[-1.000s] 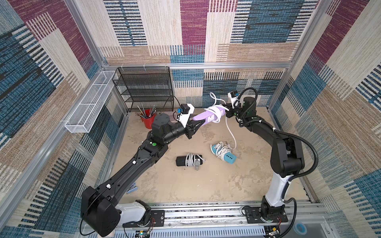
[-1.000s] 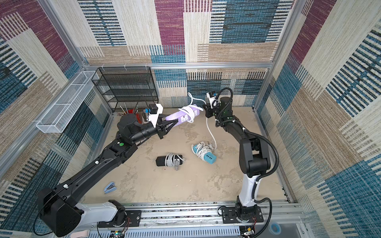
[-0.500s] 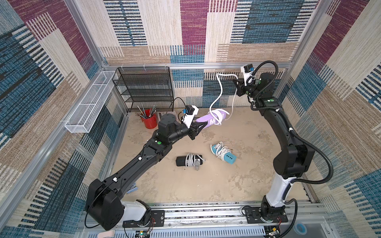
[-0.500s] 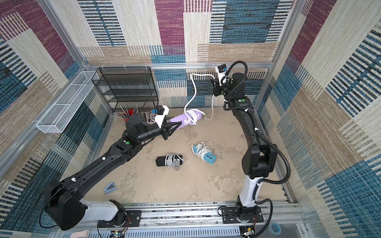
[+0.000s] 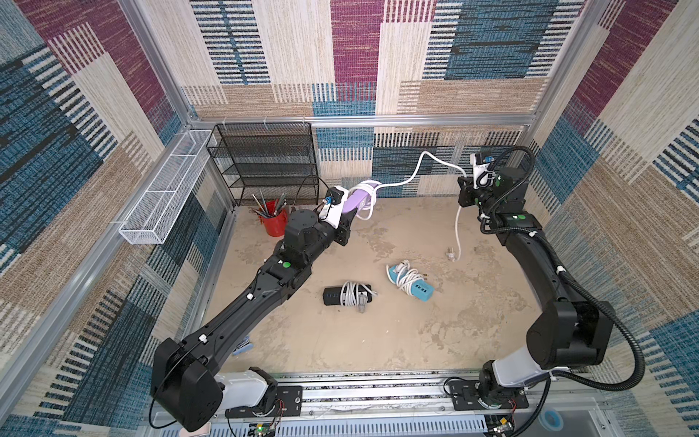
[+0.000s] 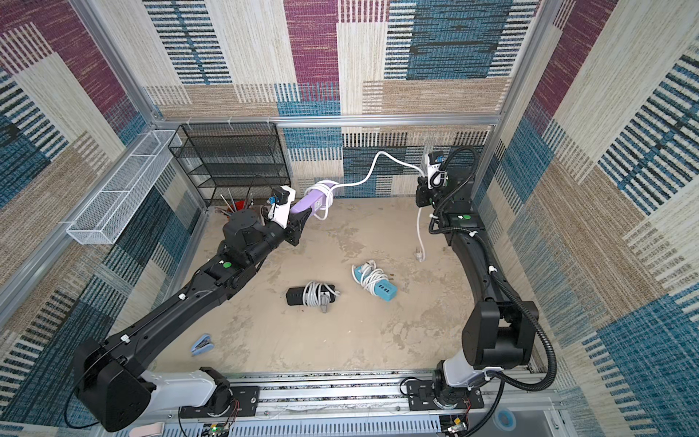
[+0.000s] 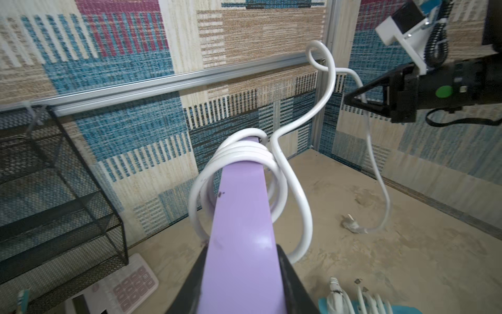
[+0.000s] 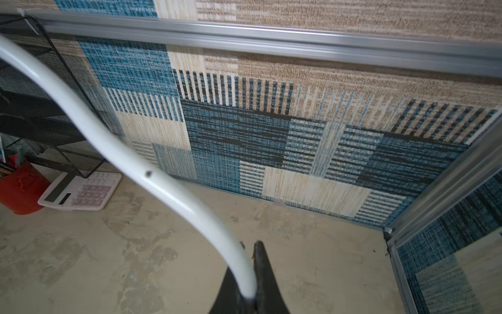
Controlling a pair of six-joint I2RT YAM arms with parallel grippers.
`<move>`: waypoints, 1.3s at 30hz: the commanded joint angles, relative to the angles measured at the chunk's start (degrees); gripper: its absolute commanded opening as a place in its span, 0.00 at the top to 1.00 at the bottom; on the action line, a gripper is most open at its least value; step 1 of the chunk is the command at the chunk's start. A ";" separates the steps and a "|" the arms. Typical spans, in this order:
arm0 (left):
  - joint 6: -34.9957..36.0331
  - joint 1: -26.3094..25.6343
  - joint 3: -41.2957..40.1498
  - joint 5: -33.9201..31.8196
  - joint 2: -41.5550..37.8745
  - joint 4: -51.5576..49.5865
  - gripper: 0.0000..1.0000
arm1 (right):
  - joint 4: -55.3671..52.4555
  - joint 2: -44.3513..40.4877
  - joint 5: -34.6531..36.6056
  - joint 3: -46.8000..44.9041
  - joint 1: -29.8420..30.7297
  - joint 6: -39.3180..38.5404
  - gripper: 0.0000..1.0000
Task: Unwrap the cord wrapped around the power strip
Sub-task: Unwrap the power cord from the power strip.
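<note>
My left gripper is shut on the near end of a purple power strip and holds it off the floor. Several loops of white cord still circle its far end. From there the cord arcs across to my right gripper, which is shut on it at the back right. Below that grip the cord hangs down, and its plug rests on the floor.
A black power strip and a blue one, both cord-wrapped, lie mid-floor. A red pencil cup, black mesh shelf and calculator stand at the back left. A white wire basket hangs on the left wall; a blue stapler lies front left.
My right gripper has moved from beside the strip out to the right, drawing the cord with it. The left gripper has carried the strip leftward. The plug now lies farther right.
</note>
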 commanded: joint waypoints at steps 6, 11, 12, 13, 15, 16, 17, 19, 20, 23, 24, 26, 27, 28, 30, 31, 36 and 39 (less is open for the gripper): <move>4.69 0.26 -1.87 -10.24 -3.70 5.34 1.00 | -0.80 -1.58 -0.28 1.95 0.42 6.04 1.00; 4.75 1.31 -2.20 -10.21 -5.00 5.83 1.00 | 2.00 -7.52 8.40 -3.92 7.33 4.66 1.00; 4.66 1.54 -2.21 -10.17 -5.10 5.83 1.00 | 2.90 -8.79 8.73 -5.78 7.56 4.96 1.00; 4.61 1.70 -2.13 -10.10 -5.16 5.93 1.00 | 4.06 -10.28 9.07 -8.19 7.63 5.22 1.00; 3.99 2.28 -2.22 -9.94 -5.38 6.00 1.00 | 5.99 -12.48 9.98 -12.99 7.58 5.60 1.00; 3.56 2.65 -2.26 -9.77 -5.42 6.11 1.00 | 6.87 -13.24 10.60 -15.37 7.59 5.89 1.00; 3.03 3.07 -2.23 -9.45 -5.51 6.05 1.00 | 7.68 -13.67 11.53 -17.83 7.58 6.03 1.00; 2.02 4.05 -2.17 -9.02 -5.61 6.04 1.00 | 9.82 -13.79 13.74 -21.83 7.54 6.41 1.00; 1.72 4.44 -2.22 -8.75 -5.68 6.05 1.00 | 10.71 -13.48 14.42 -23.56 7.35 6.50 1.00; 1.06 5.33 -2.23 -8.46 -5.81 6.09 1.00 | 12.79 -11.05 14.25 -26.77 5.62 8.04 1.00; 1.05 5.52 -2.31 -8.47 -5.81 6.16 1.00 | 13.45 -10.01 13.95 -27.34 4.74 8.97 1.00; 1.10 5.78 -2.55 -8.55 -5.98 6.48 1.00 | 13.74 -7.68 14.28 -27.75 3.34 10.11 1.00; 1.21 5.98 -2.59 -8.59 -5.94 6.51 1.00 | 13.80 -6.58 14.63 -27.82 2.67 10.50 1.00; 1.21 6.17 -2.66 -8.61 -5.95 6.56 1.00 | 13.72 -5.31 14.88 -27.86 1.96 10.84 1.00; 1.06 6.48 -2.75 -8.32 -6.05 6.83 1.00 | 13.22 -3.05 15.18 -27.54 0.82 11.41 1.00; 0.82 6.73 -2.80 -8.12 -6.09 6.90 1.00 | 13.00 -1.83 15.54 -27.36 0.35 11.66 1.00; -0.46 7.49 -3.18 -6.90 -5.94 7.57 1.00 | 11.71 4.44 16.21 -26.41 -1.42 12.58 1.00; -1.03 7.81 -3.27 -6.04 -5.78 7.80 1.00 | 10.41 7.64 17.37 -25.10 -1.56 13.08 1.00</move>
